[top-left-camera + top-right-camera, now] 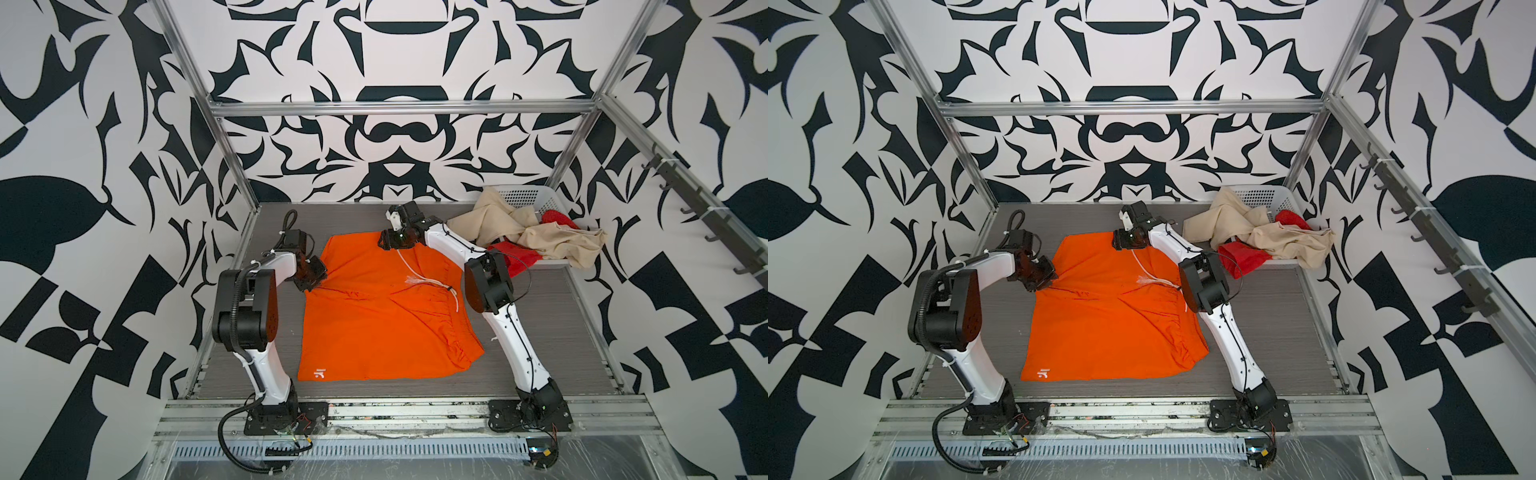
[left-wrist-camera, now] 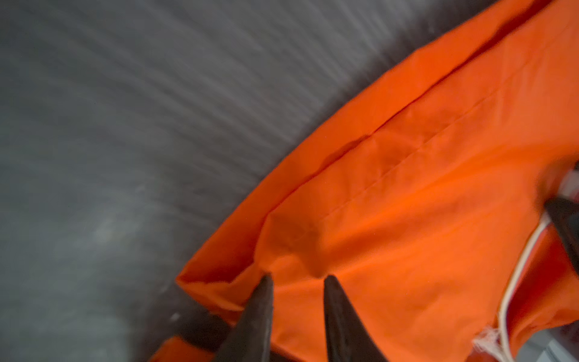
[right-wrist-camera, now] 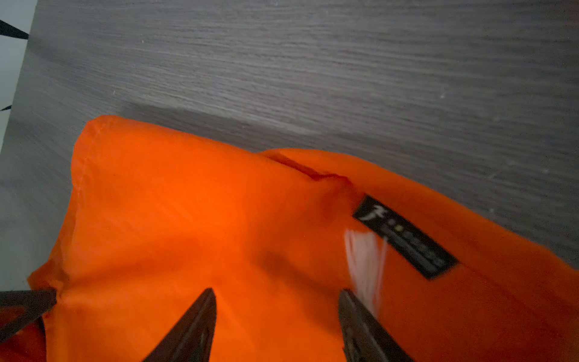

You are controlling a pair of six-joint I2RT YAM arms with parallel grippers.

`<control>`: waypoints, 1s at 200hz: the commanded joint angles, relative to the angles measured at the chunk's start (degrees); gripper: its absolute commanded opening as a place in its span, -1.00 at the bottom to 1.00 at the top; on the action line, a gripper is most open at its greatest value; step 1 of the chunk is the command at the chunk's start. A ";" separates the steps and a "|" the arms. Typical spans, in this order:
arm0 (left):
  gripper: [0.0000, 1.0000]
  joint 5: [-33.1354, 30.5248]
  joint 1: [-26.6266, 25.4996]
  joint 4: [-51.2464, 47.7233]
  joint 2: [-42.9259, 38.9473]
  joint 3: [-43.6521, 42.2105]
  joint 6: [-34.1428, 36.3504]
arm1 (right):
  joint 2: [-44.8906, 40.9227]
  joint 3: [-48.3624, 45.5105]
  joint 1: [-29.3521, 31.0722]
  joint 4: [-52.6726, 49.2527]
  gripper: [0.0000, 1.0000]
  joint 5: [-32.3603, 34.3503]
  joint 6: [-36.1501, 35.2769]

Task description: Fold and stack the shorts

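Observation:
Bright orange shorts (image 1: 374, 328) (image 1: 1100, 328) lie spread on the grey table, their far part folded over, with a white drawstring (image 1: 415, 276) across the middle and a small white logo (image 1: 320, 372) at the near left corner. My left gripper (image 1: 311, 282) (image 2: 297, 277) sits at their left edge, jaws a little apart, tips on puckered cloth. At their far edge, over the cloth beside a black label (image 3: 404, 236), my right gripper (image 1: 384, 243) (image 3: 277, 294) stands part open. Beige shorts (image 1: 540, 243) and red shorts (image 1: 509, 253) lie heaped at the back right.
A white perforated basket (image 1: 528, 195) stands in the back right corner, with the beige and red cloth spilling out of it onto the table. Metal frame posts and rails bound the table. Bare grey tabletop (image 1: 552, 332) shows right of the orange shorts.

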 commanded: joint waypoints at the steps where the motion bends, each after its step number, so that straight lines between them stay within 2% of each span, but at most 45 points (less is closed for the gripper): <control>1: -0.24 0.36 -1.30 -1.04 -3.29 2.26 0.14 | -10.55 -4.24 0.06 1.64 0.34 -0.41 -1.09; 19: -0.22 1.26 -2.63 -1.34 -1.65 8.40 1.00 | -16.88 -12.70 0.08 2.87 0.34 0.18 -1.39; 64: -0.17 4.86 -4.63 -2.00 9.84 24.23 2.92 | -29.04 -33.25 0.47 6.79 0.34 0.78 2.11; 97: -0.18 5.38 -6.72 -3.52 18.13 30.64 2.84 | -30.88 -41.81 -1.36 8.88 0.35 1.77 4.95; 138: -0.22 2.30 -6.63 -5.20 25.01 34.48 1.73 | -25.71 -40.25 -3.53 9.63 0.34 5.28 6.39; 200: -0.23 0.45 -4.11 -10.49 35.65 46.31 2.51 | -13.94 -25.57 -9.37 4.54 0.34 11.67 8.68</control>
